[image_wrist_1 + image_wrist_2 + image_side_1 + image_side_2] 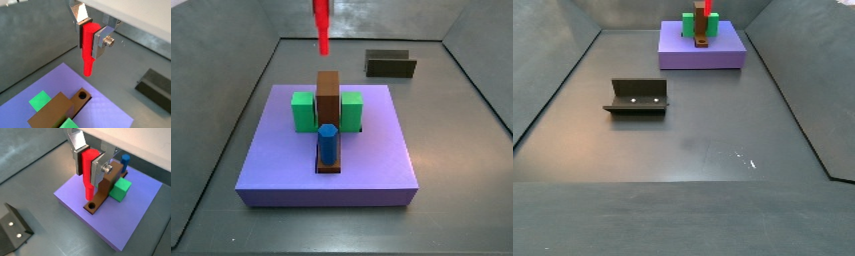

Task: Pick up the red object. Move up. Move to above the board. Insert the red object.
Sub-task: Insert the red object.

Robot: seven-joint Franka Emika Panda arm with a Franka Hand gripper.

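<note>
**Red object held upright above the board**

The hand (94, 37) is clenched on the red object (88, 57) — in both wrist views the two silver fingers (102, 170) press against its upper part from either side, and the stick hangs straight down from them with its lower end free. In a wrist view the red object (87, 175) has its tip in the air over the brown piece (105, 192), close to the round hole (91, 207) at that piece's end; whether the tip is exactly in line with the hole cannot be told.

The board (331, 150) lies flat on the grey floor (687, 130), a thick purple-blue slab. On it the brown piece (329, 115) runs along the middle, flanked by a green block (302, 110) on each side and touching them. A blue peg (327, 143) stands upright at one end of the brown piece; the hole is at the opposite end.

In a side view the red object (322, 27) shows at the top edge of the picture, well above the board and beyond the brown piece's far end, vertical and clear of everything below. In a side view from the far end of the floor, the red object (703, 8) rises over the pieces on the board (702, 52).

The fixture (636, 96) — a dark L-shaped bracket — stands on the floor well apart from the board.
</note>
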